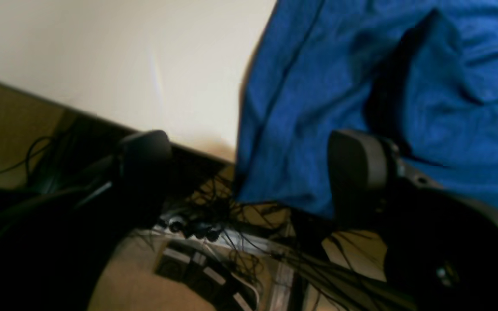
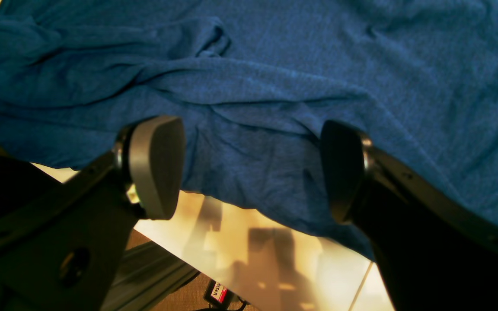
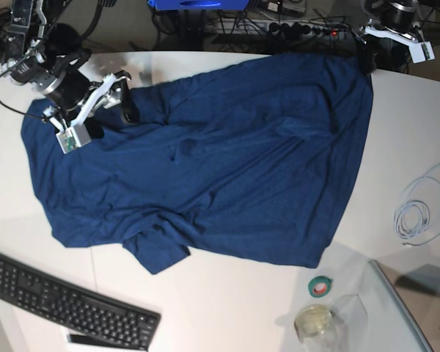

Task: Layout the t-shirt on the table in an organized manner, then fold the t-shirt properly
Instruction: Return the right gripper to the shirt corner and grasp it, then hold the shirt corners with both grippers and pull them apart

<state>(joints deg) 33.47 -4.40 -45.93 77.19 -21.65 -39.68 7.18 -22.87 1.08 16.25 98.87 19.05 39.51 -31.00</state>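
The dark blue t-shirt (image 3: pixel 220 169) lies spread and wrinkled across the white table (image 3: pixel 227 308), with one folded corner at the front. My right gripper (image 3: pixel 106 110) is open above the shirt's far left part. In the right wrist view its jaws (image 2: pixel 249 168) stand wide apart over wrinkled fabric (image 2: pixel 275 86) near the shirt's edge. My left gripper (image 3: pixel 368 60) is at the shirt's far right corner by the table's back edge. In the left wrist view it (image 1: pixel 249 172) is open, and the shirt's edge (image 1: pixel 361 86) lies at its right finger (image 1: pixel 357 172).
A black keyboard (image 3: pixel 66 304) lies at the front left. A white cable coil (image 3: pixel 422 209) lies at the right. A green tape roll (image 3: pixel 320 286) and a glass jar (image 3: pixel 314 320) stand at the front right. Cables and a power strip (image 3: pixel 301 29) lie behind the table.
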